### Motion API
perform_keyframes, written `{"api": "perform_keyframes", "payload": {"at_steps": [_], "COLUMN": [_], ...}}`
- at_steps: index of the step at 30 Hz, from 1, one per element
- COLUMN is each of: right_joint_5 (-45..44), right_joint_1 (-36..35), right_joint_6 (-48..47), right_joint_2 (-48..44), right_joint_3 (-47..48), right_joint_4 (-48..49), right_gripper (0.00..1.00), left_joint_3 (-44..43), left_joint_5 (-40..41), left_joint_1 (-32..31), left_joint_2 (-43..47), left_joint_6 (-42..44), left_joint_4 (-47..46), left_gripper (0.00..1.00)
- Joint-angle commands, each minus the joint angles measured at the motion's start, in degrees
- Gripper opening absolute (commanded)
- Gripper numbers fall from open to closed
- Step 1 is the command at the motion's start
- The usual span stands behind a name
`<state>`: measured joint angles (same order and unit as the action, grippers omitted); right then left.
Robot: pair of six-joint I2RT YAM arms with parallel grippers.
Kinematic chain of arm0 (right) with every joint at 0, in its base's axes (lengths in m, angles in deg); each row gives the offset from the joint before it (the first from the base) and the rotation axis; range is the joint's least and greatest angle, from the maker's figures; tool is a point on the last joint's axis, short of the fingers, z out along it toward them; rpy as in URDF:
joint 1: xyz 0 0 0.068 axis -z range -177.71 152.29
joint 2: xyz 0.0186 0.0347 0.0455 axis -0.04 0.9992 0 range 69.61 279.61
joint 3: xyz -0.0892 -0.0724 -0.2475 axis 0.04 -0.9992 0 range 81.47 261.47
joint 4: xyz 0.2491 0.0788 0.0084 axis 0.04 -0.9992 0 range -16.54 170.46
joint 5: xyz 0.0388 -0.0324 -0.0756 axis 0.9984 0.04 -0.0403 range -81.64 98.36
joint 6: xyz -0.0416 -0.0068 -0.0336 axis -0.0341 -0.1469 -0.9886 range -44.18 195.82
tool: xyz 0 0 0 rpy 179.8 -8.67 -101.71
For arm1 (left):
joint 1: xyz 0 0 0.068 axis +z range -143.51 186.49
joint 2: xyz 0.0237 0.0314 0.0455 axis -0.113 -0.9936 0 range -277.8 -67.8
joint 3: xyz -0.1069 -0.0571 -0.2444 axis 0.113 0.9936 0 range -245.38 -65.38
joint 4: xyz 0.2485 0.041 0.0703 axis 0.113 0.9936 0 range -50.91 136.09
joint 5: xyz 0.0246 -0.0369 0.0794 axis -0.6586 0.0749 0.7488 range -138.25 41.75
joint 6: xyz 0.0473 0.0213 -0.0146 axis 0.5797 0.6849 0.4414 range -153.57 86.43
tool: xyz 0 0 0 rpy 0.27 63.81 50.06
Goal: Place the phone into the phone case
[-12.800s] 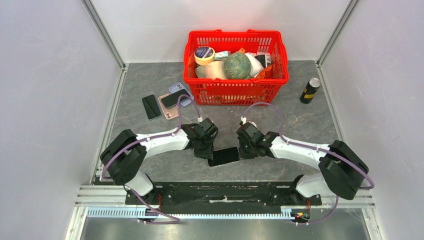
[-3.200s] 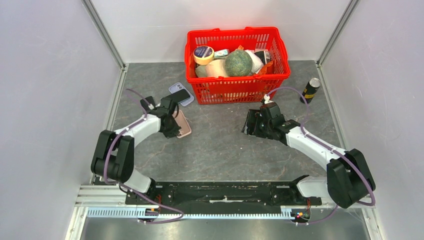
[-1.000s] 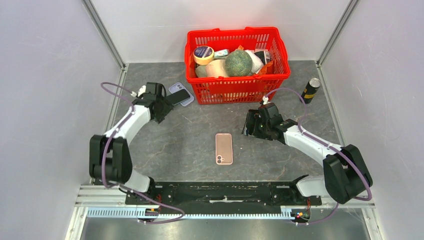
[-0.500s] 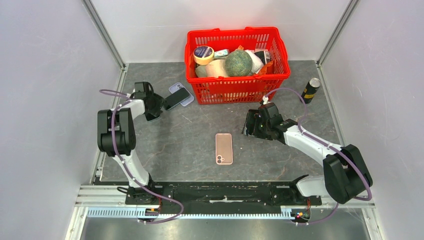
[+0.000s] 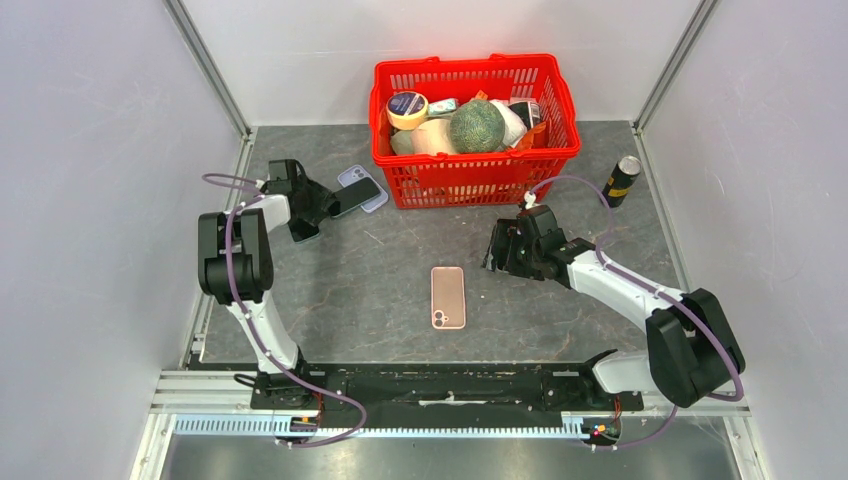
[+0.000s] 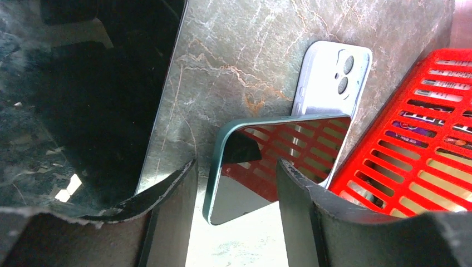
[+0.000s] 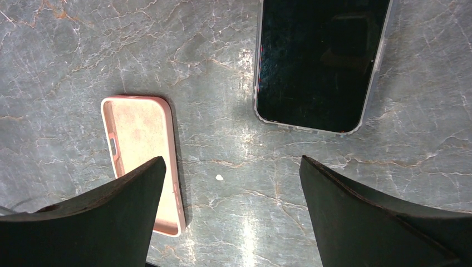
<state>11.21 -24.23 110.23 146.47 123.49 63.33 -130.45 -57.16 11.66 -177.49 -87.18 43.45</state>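
Observation:
A green-edged phone (image 6: 278, 158) with a mirror-like screen lies tilted across a pale blue case (image 6: 334, 78), close to the red basket. My left gripper (image 6: 236, 167) is open, and the phone's near corner sits between its fingers (image 6: 167, 222) with a gap on each side. In the top view this gripper (image 5: 318, 205) is at the far left beside the phone (image 5: 356, 194). An empty pink phone case (image 5: 447, 297) lies open side up mid-table. My right gripper (image 7: 232, 161) hangs wide open over bare table, with the pink case (image 7: 142, 161) beside its left finger.
A black phone in a clear case (image 7: 323, 61) lies just ahead of the right gripper. Another dark phone (image 6: 111, 55) lies left of the left gripper. The red basket (image 5: 475, 185) full of groceries stands at the back, with a can (image 5: 620, 180) at the right.
The left arm has folded back toward the left wall. Its gripper has come up to the green phone's corner with the jaws wider. The right gripper has risen and opened wide, and the pink case now lies mid-table.

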Motion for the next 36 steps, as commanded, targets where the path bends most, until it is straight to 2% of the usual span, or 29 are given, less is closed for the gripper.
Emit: {"api": "perform_keyframes", "payload": {"at_steps": [1,7,12,18,21,30,36], "right_joint_5": [1.24,1.08,1.18,0.85,0.82,0.81,0.79], "right_joint_1": [-0.27,-0.28,-0.23,-0.28,-0.29,-0.36,-0.32], "right_joint_6": [-0.64,-0.69,-0.68,-0.74,-0.58,-0.60,-0.67], "right_joint_2": [0.78,0.97,1.12,0.91,0.92,1.51,1.38], "right_joint_3": [0.96,0.91,0.97,0.87,0.79,0.69,0.61], "right_joint_4": [2.17,2.22,2.29,2.33,2.44,2.95,3.05], "right_gripper": [0.97,0.97,0.97,0.97,0.97,0.97,0.97], "left_joint_3": [-3.56,-5.79,-6.04,-10.18,-13.28,-24.12,-28.80], "left_joint_5": [0.92,1.37,5.17,7.36,8.16,10.69,13.16], "left_joint_1": [0.19,0.19,0.19,0.14,0.05,-2.57,-4.46], "left_joint_2": [-0.51,-1.67,2.71,5.04,3.45,-6.20,-10.78], "left_joint_6": [4.87,5.94,9.99,14.81,15.26,15.24,13.64], "left_joint_4": [4.17,7.52,8.82,10.52,11.73,15.33,18.85], "left_gripper": [0.61,0.63,0.64,0.63,0.60,0.40,0.33]}}
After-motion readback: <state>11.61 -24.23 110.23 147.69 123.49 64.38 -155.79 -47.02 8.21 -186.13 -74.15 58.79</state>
